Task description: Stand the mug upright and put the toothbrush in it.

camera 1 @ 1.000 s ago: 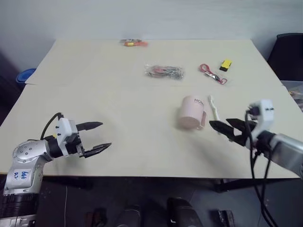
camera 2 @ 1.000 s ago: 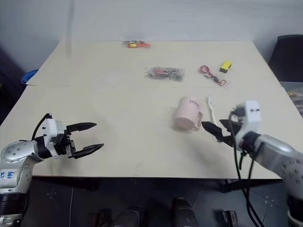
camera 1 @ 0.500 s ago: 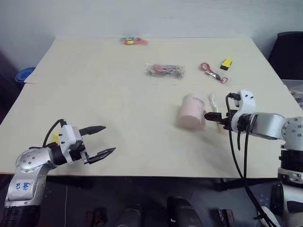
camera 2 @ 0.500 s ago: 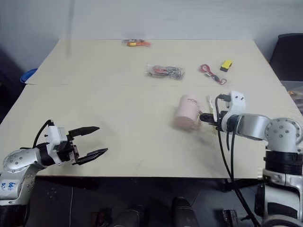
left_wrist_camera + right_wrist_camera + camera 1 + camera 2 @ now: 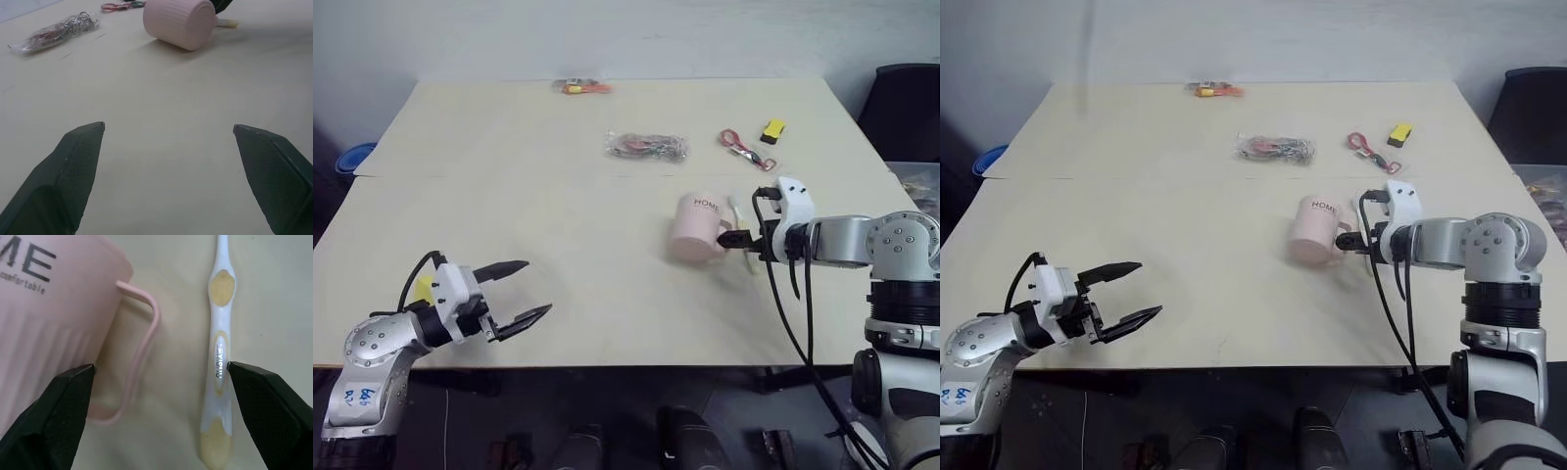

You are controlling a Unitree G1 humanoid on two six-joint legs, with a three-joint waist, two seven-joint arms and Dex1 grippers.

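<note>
Now the mug point(image 5: 54, 308) handle sits between the right gripper's point(image 5: 161, 369) wide, empty jaws.

The mug point(image 5: 54, 308) looked like matt pale pink plastic, its lower wall finely ribbed and its upper band smooth under dark printed lettering. The toothbrush point(image 5: 218, 347) had a glossy white plastic handle with duller beige-yellow inlays that looked rubbery. The table point(image 5: 558, 215) showed a smooth, matt cream surface with a faint sheen. The right gripper's fingers point(image 5: 68, 396) and the left gripper's fingers point(image 5: 73, 166) were matt black with a fine cross-hatched texture. A clear, crinkled, shiny plastic bag point(image 5: 646, 147) held thin metallic-looking pieces.
</note>
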